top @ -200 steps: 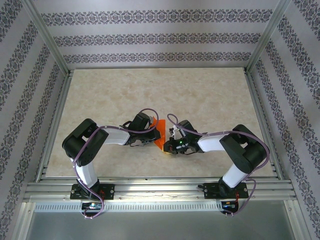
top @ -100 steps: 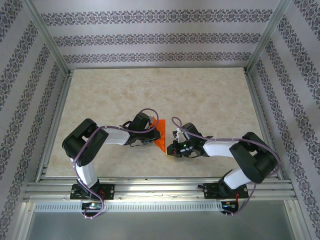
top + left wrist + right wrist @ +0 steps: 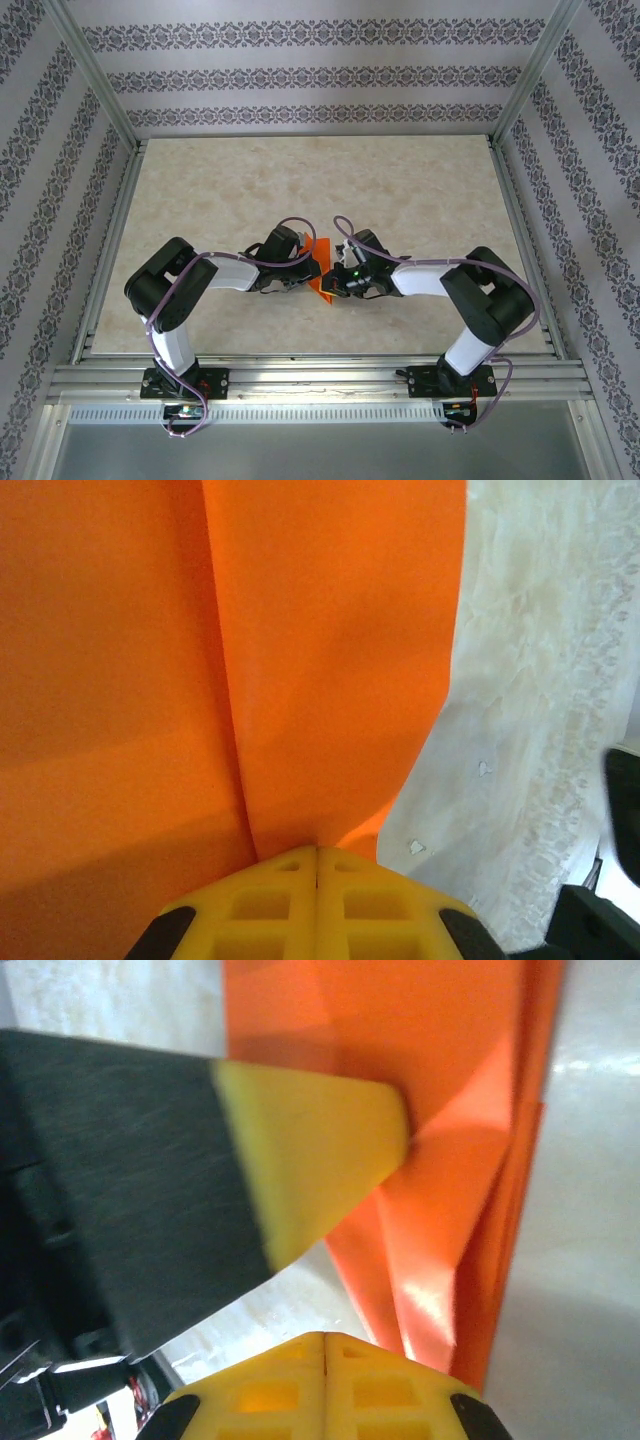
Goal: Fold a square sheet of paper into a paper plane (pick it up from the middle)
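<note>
Currently the creased orange paper (image 3: 330, 660) sits mid-worktop (image 3: 300, 190), toward the near edge, with the left gripper (image 3: 317, 852) clamped on its crease. Right gripper (image 3: 325, 1338) jaws closed, tips beside the paper's edge — can't tell if it's gripping.

Black-and-white arms (image 3: 225, 272) carry purple cables (image 3: 296, 221) (yellow pads (image 3: 270, 900) tip the left gripper (image 3: 317, 855)).

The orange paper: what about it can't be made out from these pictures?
- Top view: the left arm and right arm cover most of the paper, so its outline is hidden.
- Left wrist view: paper runs off the top and left edges; whether the shut left fingers pinch it or press it is unclear.
- Right wrist view: the left fingers cover part; its layers can't be counted.
</note>
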`<action>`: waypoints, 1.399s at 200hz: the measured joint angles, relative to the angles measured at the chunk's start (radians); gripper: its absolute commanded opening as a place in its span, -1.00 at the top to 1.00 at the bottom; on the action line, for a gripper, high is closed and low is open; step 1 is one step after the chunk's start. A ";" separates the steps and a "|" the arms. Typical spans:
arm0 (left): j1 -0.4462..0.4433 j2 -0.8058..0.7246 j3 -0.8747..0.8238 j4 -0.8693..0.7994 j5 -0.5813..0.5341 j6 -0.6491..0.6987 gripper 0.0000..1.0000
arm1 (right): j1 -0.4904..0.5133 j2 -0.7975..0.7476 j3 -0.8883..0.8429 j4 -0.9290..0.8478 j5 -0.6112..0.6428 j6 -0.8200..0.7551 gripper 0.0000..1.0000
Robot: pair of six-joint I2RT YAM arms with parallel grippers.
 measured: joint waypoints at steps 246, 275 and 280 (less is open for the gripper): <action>-0.006 -0.053 -0.028 -0.030 -0.088 -0.020 0.70 | -0.144 0.111 -0.014 0.058 -0.230 -0.174 1.00; -0.006 -0.049 -0.027 -0.030 -0.092 -0.020 0.71 | -0.144 0.113 -0.012 0.050 -0.237 -0.197 1.00; -0.006 -0.049 -0.026 -0.031 -0.092 -0.020 0.72 | -0.144 0.113 -0.012 0.050 -0.237 -0.199 1.00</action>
